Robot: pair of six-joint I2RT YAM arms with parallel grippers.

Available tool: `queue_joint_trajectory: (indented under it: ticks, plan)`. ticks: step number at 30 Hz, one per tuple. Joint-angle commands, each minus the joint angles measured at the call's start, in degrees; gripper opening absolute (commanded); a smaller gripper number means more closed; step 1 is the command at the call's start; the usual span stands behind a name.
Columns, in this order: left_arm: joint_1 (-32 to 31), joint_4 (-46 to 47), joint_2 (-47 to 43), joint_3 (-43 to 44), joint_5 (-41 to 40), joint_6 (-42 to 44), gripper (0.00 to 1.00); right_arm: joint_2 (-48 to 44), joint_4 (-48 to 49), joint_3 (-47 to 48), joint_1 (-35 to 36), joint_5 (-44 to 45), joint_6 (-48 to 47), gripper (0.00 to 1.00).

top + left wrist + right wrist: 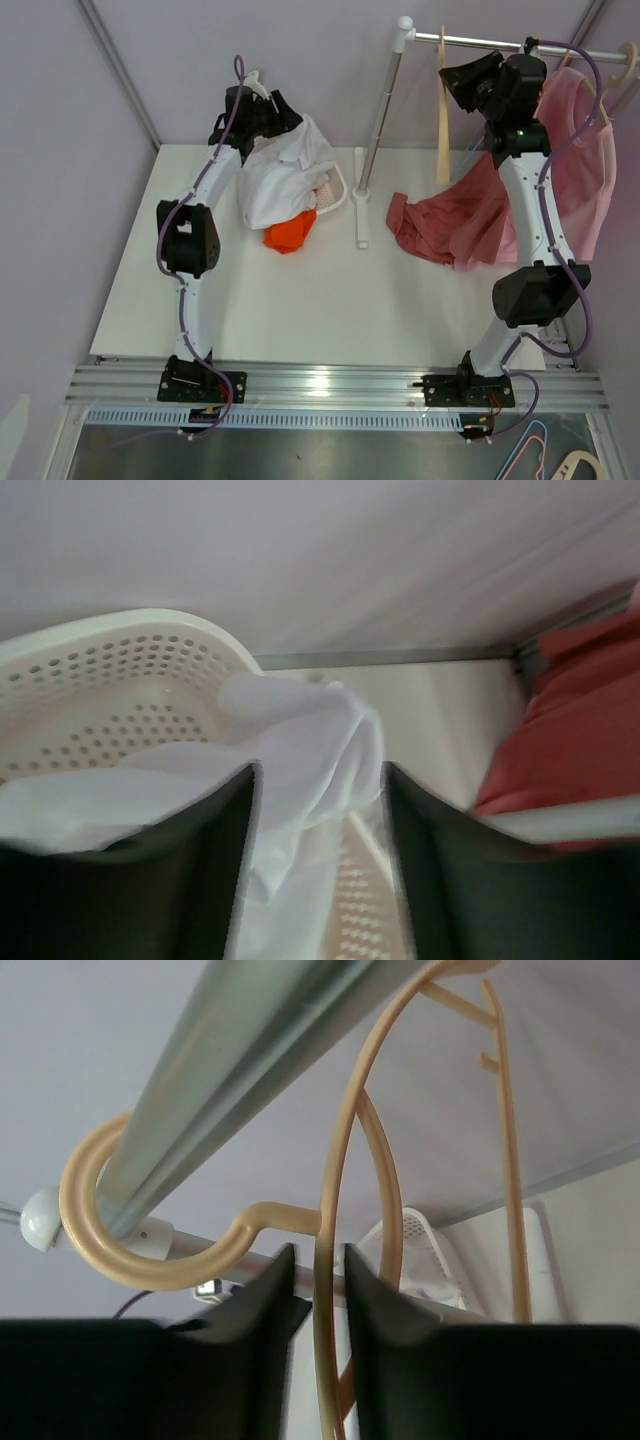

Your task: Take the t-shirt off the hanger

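Note:
The empty tan hanger (443, 110) hangs by its hook on the metal rail (480, 42). My right gripper (462, 80) is up at the rail and slightly open around the hanger's thin rod (335, 1190), just below the hook; its jaws show either side of the rod in the right wrist view (320, 1260). The red t-shirt (450, 220) hangs from the rail; it also shows in the left wrist view (580, 720). My left gripper (275, 110) is over the basket, open, with white cloth (310, 740) hanging between its jaws (318, 780).
A white perforated basket (335, 190) at the back holds white clothing (280, 170) and an orange garment (290, 232). The rack's pole (378, 110) and foot (361, 200) stand mid-table. A pink garment (580, 160) hangs on the rail at the far right.

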Motion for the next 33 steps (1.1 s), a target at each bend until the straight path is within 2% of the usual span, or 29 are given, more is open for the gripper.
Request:
queue_joint_trajectory:
  ticks: [1, 2, 3, 5, 6, 12, 14, 15, 19, 22, 23, 25, 26, 28, 33]
  plan:
    - [0.09, -3.52, -6.48, 0.58, -0.1, -0.05, 0.83, -3.24, -0.44, 3.09, -0.39, -0.74, -2.04, 0.36]
    - [0.0, -3.96, -7.88, 0.5, -0.11, 1.08, 0.99, -3.15, -1.41, 5.11, -0.56, -0.48, -2.83, 0.42]
    - [0.0, -4.14, -8.94, 0.5, -0.19, 1.7, 0.99, -3.32, -1.95, 5.73, -0.48, -0.3, -3.27, 0.51]
    - [0.0, -4.32, -11.66, -1.25, -1.59, 3.19, 1.0, -4.37, -2.83, 6.35, -0.65, 0.13, -4.58, 0.56]
    - [0.0, -4.49, -14.98, -1.95, -2.3, 3.64, 1.0, -4.73, -3.09, 6.36, -0.57, 1.1, -5.03, 0.63]
    - [-0.09, -5.81, -28.0, -11.69, -8.96, 6.01, 1.0, -7.89, -5.99, 6.27, -1.09, 4.44, -9.85, 0.79]
    - [-0.27, -10.28, -32.4, -12.68, -11.26, 5.41, 1.0, -9.55, -7.92, 6.18, -1.09, 5.76, -11.7, 0.83]
    - [-0.35, -11.77, -33.63, -13.55, -12.14, 5.14, 0.99, -10.26, -8.8, 6.01, -1.18, 6.63, -14.06, 0.88]
    - [-1.58, -10.57, -43.82, -29.25, -11.62, 3.29, 1.0, -15.09, -13.11, 4.78, -1.18, 13.04, -20.82, 0.94]
    - [-4.38, -12.4, -51.56, -34.12, -11.88, 1.62, 1.0, -17.65, -17.23, 5.29, -2.05, 18.93, -25.32, 0.95]
    - [-7.88, -12.49, -55.32, -36.48, -13.19, 2.32, 1.0, -18.08, -18.72, 5.39, -2.58, 19.64, -25.86, 0.95]
    - [-12.28, -11.71, -58.77, -38.87, -17.83, 4.6, 0.99, -18.62, -22.85, 5.39, -5.37, 19.65, -26.39, 0.94]
    - [-16.05, -11.27, -61.31, -39.22, -18.73, 7.22, 1.0, -18.62, -24.26, 5.3, -6.1, 18.95, -26.65, 0.94]
    - [-18.71, -10.91, -63.17, -39.84, -19.0, 9.78, 1.0, -18.35, -27.08, 4.69, -6.89, 19.03, -27.44, 0.94]
    - [-20.83, -7.49, -67.56, -41.42, -12.42, 9.28, 0.99, -17.48, -28.05, 2.13, -8.38, 23.44, -30.61, 0.93]
